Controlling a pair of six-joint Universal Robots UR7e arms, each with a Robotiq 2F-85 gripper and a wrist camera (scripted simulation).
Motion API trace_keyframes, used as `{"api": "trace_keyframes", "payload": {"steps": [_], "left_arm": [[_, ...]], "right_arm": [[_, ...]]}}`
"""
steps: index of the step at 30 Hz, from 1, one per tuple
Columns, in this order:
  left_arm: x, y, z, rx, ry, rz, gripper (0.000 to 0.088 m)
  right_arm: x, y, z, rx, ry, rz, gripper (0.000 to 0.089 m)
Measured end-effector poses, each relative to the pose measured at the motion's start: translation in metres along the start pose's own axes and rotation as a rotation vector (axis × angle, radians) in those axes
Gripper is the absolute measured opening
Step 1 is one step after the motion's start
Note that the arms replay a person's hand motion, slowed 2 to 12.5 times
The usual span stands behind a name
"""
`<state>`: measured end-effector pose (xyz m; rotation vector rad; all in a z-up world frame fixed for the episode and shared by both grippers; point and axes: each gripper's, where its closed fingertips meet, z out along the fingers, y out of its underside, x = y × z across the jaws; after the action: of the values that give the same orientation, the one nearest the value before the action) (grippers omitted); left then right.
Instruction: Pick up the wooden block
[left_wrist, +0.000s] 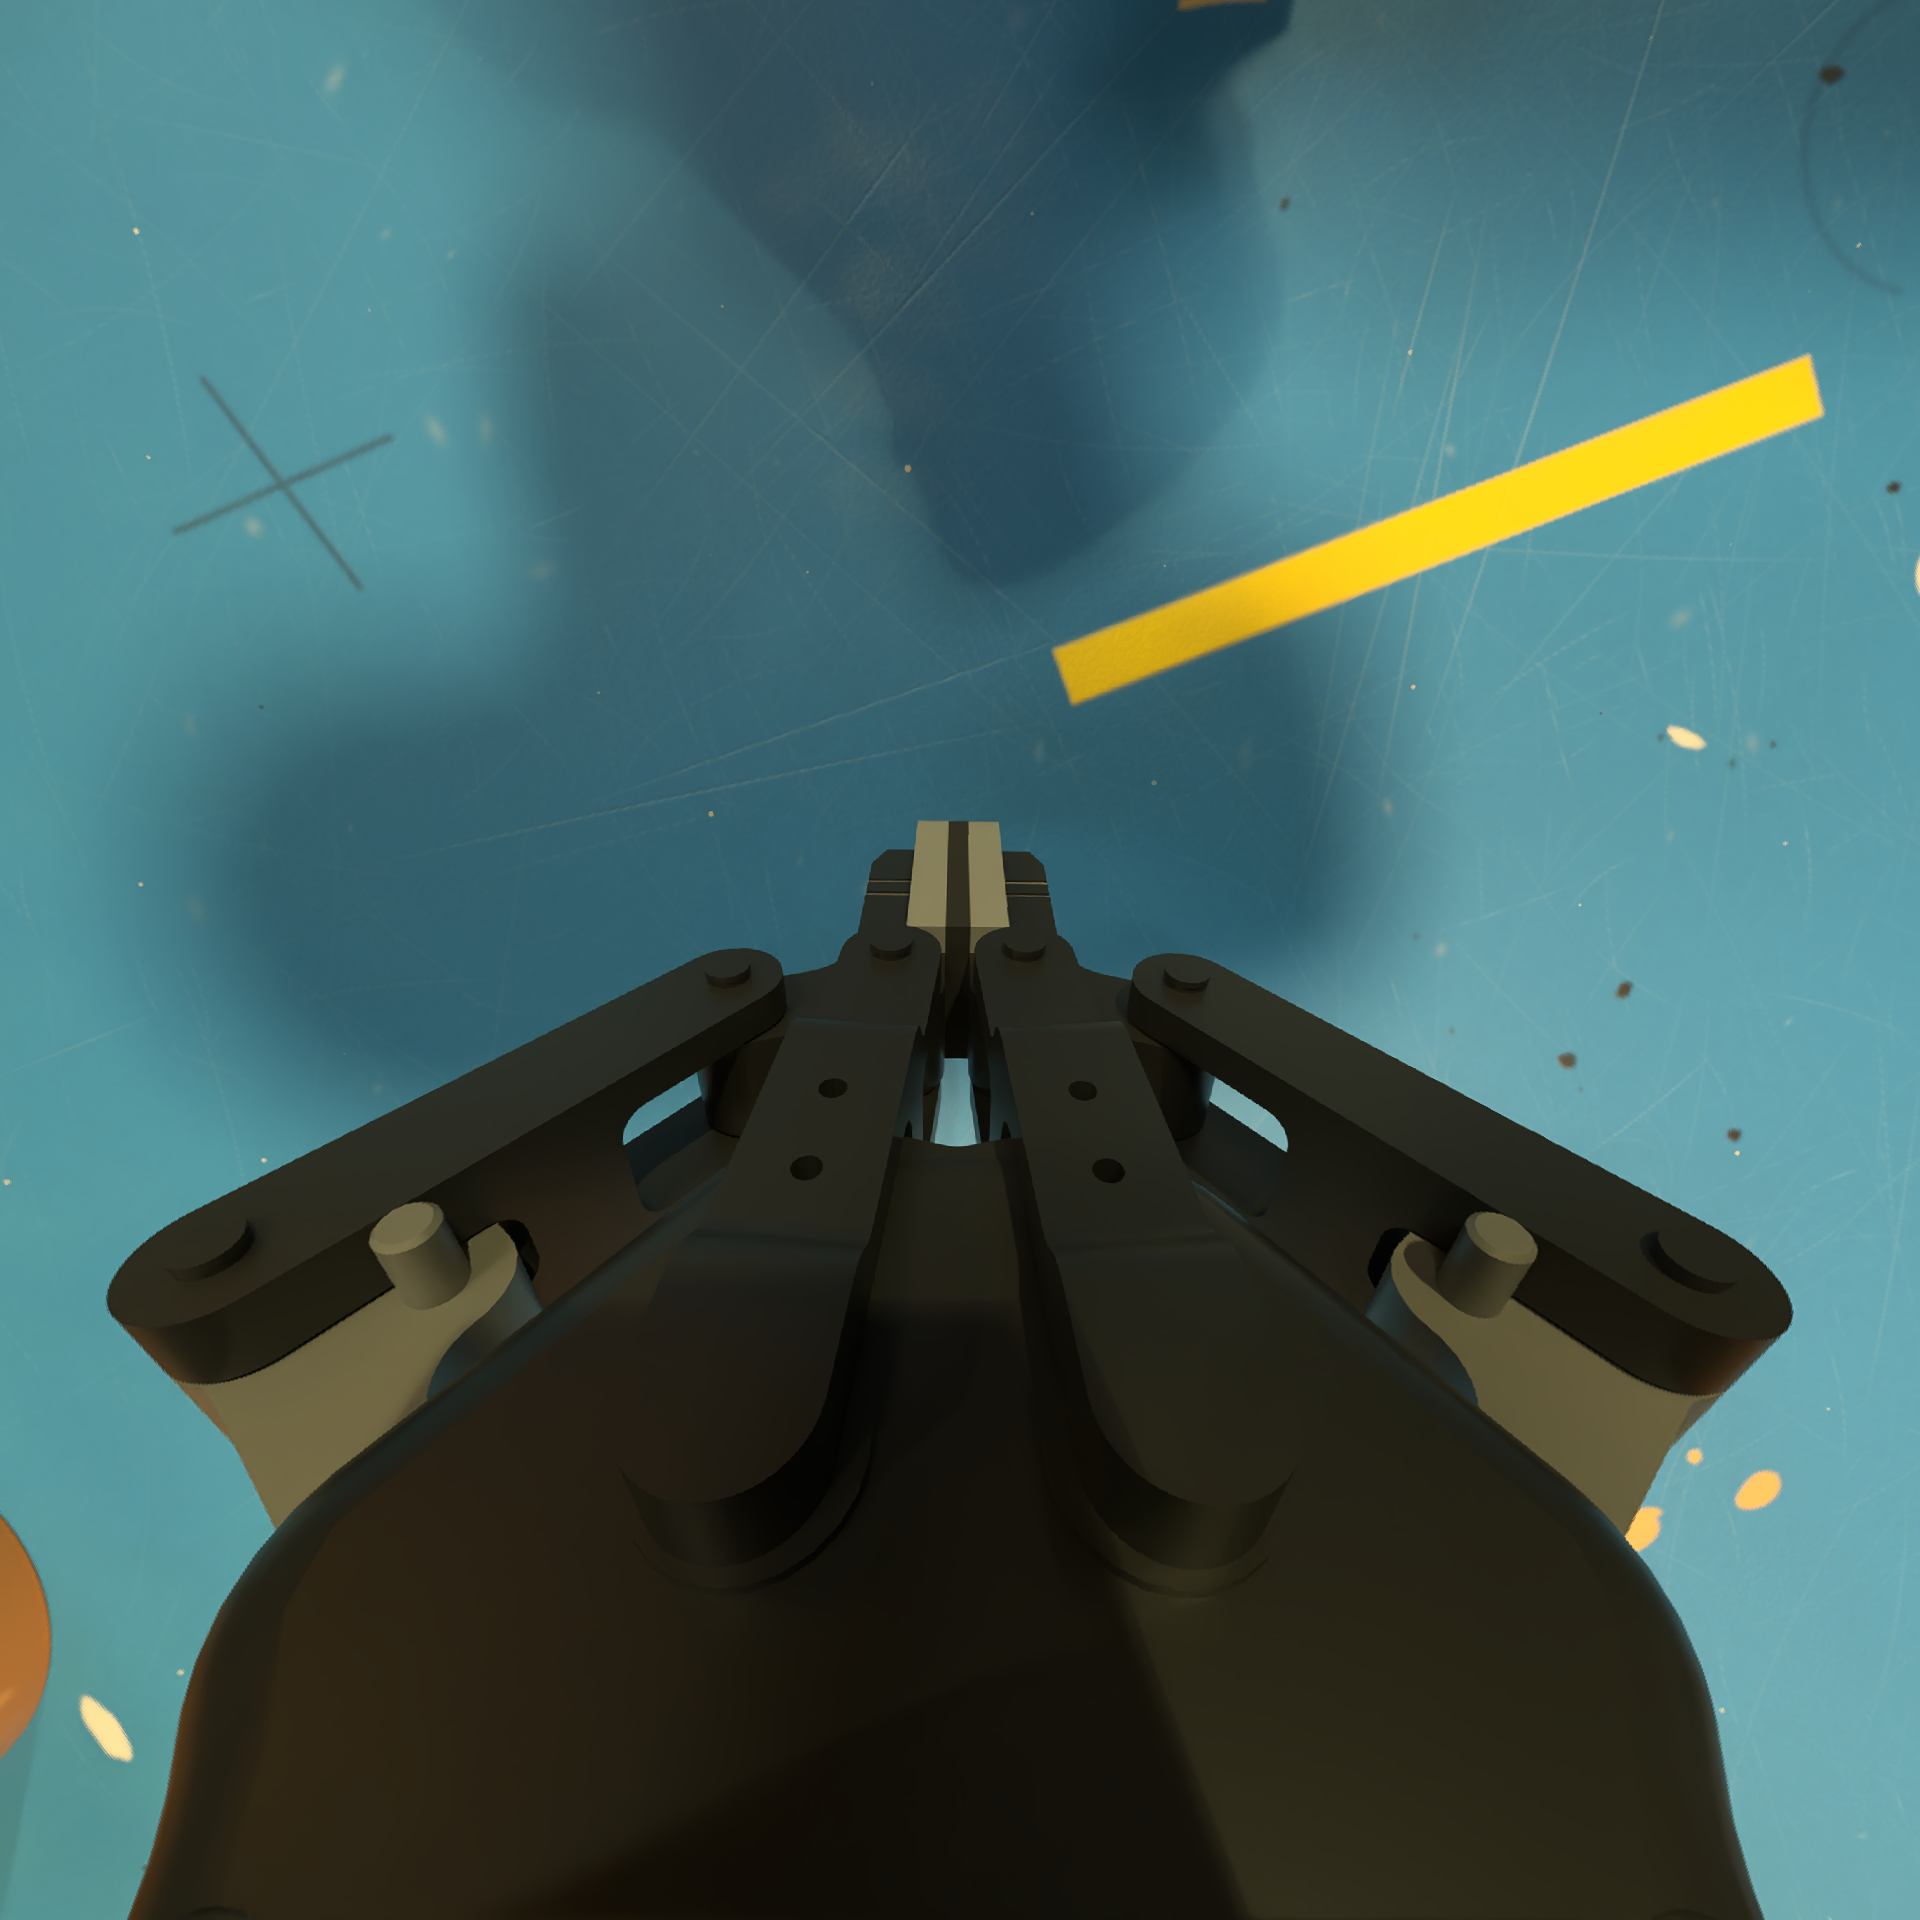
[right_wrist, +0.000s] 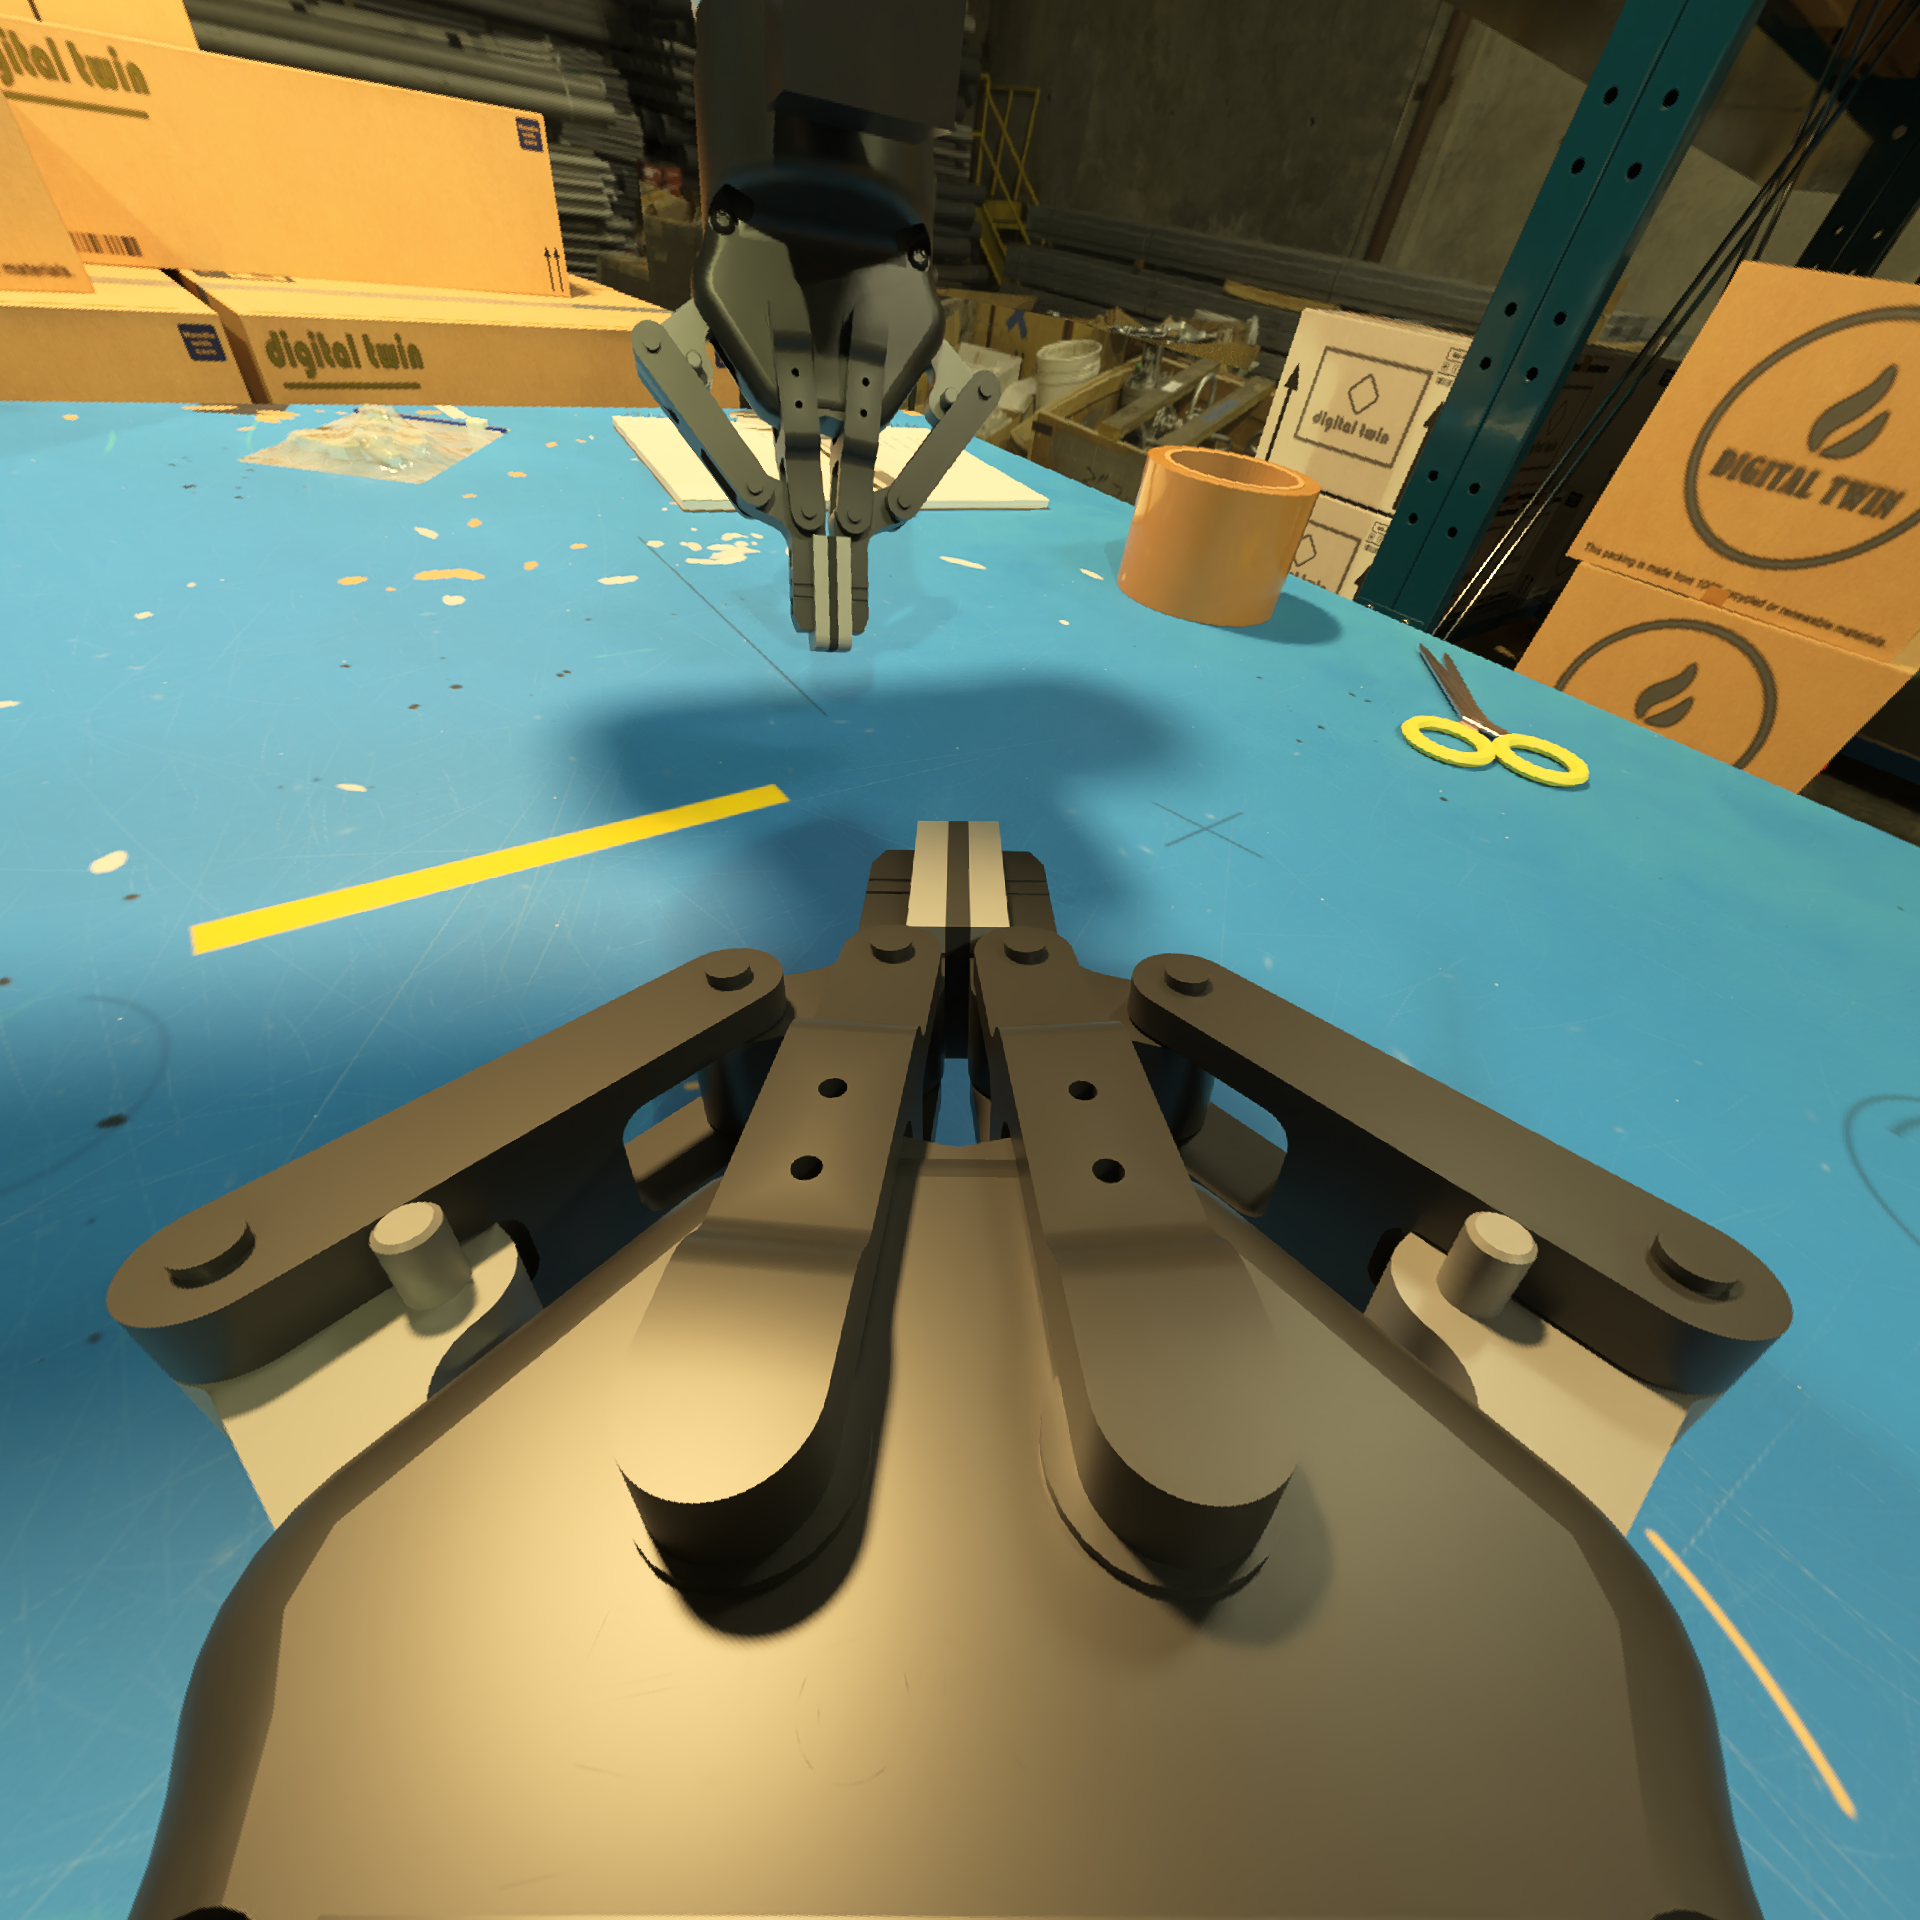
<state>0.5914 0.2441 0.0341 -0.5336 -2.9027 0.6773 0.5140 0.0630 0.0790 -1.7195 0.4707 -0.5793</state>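
A scratched blue table (right_wrist: 416, 675) stood among cardboard boxes (right_wrist: 343, 208). The right gripper (right_wrist: 957, 831) hovered low, fingers pressed together, empty. Opposite, the left gripper (right_wrist: 829, 623) pointed straight down, also closed and empty. A yellow strip (right_wrist: 488, 868) lay between them. The wooden block could not be seen in either view.

table (right_wrist: 416, 665) blue, paint-flecked | strip (right_wrist: 488, 868) yellow | cylinder (right_wrist: 1210, 540) orange | scissors (right_wrist: 1491, 748) yellow-handled
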Motion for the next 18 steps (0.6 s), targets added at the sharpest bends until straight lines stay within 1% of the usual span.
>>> {"api": "trace_keyframes", "payload": {"steps": [18], "left_arm": [[-0.002,-0.0012,0.0018,0.006,-0.007,0.0,0.0]], "right_arm": [[-0.0005,0.0007,0.0007,-0.006,-0.002,-0.005,0.0]]}}
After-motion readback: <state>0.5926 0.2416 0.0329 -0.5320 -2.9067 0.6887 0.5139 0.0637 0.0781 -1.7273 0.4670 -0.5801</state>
